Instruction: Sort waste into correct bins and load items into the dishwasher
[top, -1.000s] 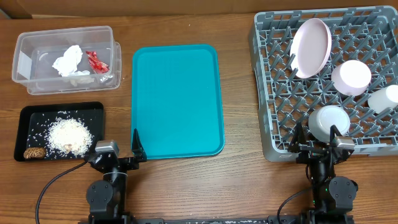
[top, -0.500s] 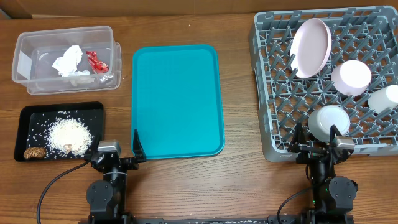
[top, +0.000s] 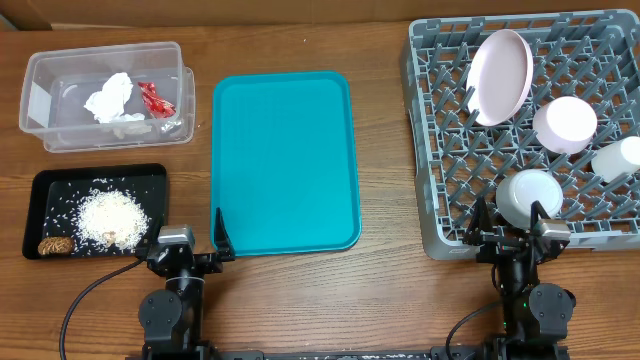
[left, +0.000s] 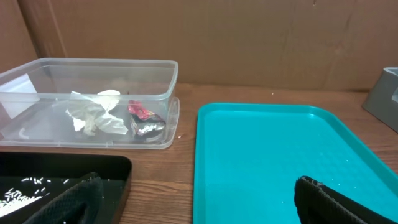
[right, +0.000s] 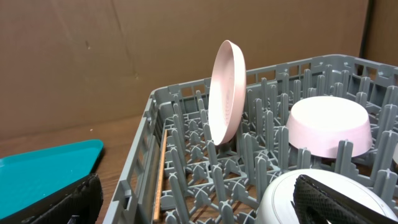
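The grey dish rack (top: 440, 130) at the right holds a pale pink plate (top: 502, 75) on edge, a bowl (top: 565, 124), a second bowl (top: 530, 196), a white cup (top: 618, 157) and a thin wooden stick (right: 160, 171) along its left wall. The clear tub (top: 105, 93) holds a crumpled napkin (top: 108, 97) and a red wrapper (top: 154, 98). The black tray (top: 50, 185) holds rice crumbs (top: 110, 215) and a brown lump (top: 56, 245). My left gripper (top: 192, 247) is open and empty at the front, between the black tray and the teal tray. My right gripper (top: 510, 235) is open and empty at the rack's front edge.
A bare teal serving tray (top: 283, 160) lies in the middle of the wooden table. In the left wrist view the clear tub (left: 87, 99) stands far left and the teal tray (left: 273, 155) right. A brown cardboard wall runs behind the table.
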